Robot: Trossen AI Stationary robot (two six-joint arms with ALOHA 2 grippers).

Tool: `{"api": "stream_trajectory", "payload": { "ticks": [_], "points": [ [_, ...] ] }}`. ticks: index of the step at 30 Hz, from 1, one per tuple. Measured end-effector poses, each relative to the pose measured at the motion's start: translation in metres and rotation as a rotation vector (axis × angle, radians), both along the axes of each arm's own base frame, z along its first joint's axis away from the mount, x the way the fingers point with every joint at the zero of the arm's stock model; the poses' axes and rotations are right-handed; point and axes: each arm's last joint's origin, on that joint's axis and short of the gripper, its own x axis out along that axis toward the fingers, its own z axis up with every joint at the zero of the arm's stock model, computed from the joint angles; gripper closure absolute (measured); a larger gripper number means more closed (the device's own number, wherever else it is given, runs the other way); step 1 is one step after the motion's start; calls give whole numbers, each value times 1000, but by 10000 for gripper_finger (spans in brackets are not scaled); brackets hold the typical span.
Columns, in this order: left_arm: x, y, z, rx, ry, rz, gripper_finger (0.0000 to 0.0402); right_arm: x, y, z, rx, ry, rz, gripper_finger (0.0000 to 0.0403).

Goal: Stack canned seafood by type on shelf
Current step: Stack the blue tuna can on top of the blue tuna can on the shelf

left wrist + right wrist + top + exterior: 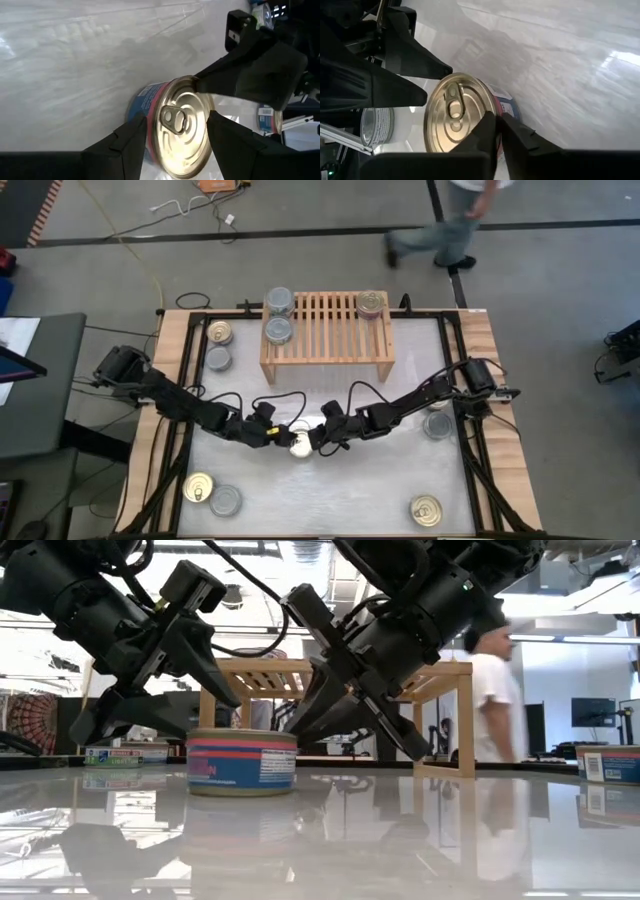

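Observation:
A flat can [298,445] with a gold pull-tab lid and a blue and red label stands upright on the table's middle [242,762]. My left gripper [279,438] is at its left side, open, its fingers one above the other [175,120]: one level with the can's wall, one over the lid. My right gripper [316,442] comes from the right and is shut on the can's rim [497,117]. The light-wood shelf [327,330] at the far side carries two silver-topped cans [279,316] on its left and one can [371,304] on its right. My left gripper: I cannot tell whether its fingers touch the can. My right gripper has the can's rim on its right side [492,106] between its fingertips, one over the lid's edge, one at the wall. The fingers slant down from the table's right. The can stands flat on the table.
Loose cans lie at the far left [219,346], near left [211,493], near right [426,510] and right [438,423]. A person [450,220] walks past beyond the far edge. Bare table lies in front of the can.

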Motion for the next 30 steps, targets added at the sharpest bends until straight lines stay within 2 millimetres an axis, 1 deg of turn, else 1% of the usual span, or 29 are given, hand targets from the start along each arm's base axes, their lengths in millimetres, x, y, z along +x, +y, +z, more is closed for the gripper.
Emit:
{"api": "stream_trajectory", "payload": {
  "ticks": [3,5,11,14,18,22,30],
  "points": [
    [-1,0,4,2,-14,-9,205,-1,0,-1,-18,10,14,382],
    [-3,1,8,1,-19,-10,205,-1,0,-2,-20,16,15,387],
    [-11,4,17,-72,6,12,205,-1,0,-2,-19,12,16,373],
    [-14,1,17,-123,20,6,205,-1,0,-2,-19,12,16,371],
    [-17,-7,13,-170,45,14,205,-1,0,-2,-21,12,17,380],
    [-20,-13,12,-191,50,27,205,-1,0,-2,-21,11,18,382],
    [-20,-14,14,-201,24,54,205,0,0,-1,-20,6,18,374]
  ]
}}
